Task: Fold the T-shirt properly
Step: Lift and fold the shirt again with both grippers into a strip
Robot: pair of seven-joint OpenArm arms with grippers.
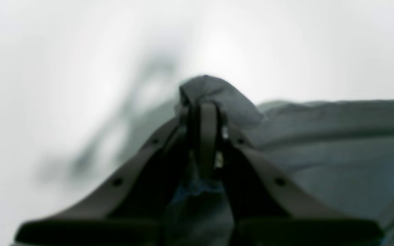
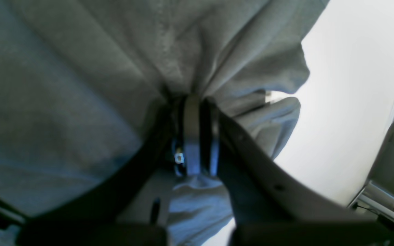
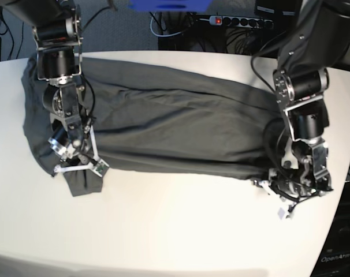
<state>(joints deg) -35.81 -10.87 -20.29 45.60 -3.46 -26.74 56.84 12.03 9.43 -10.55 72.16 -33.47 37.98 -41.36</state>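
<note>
The dark olive-grey T-shirt (image 3: 175, 127) lies stretched lengthwise across the white table (image 3: 181, 231), folded over on itself along its length. On the right of the base view my left gripper (image 3: 274, 186) is down at the shirt's near right corner. The left wrist view has this gripper (image 1: 204, 104) shut on a small bunched peak of the cloth (image 1: 217, 92). My right gripper (image 3: 79, 167) is at the shirt's near left corner, over a hanging flap. Seen from the right wrist, its jaws (image 2: 195, 102) are shut on gathered folds of the T-shirt (image 2: 80, 85).
A power strip (image 3: 238, 22) and cables lie behind the table's far edge. A black box (image 3: 342, 254) stands off the table at the lower right. Bare white tabletop runs along the front.
</note>
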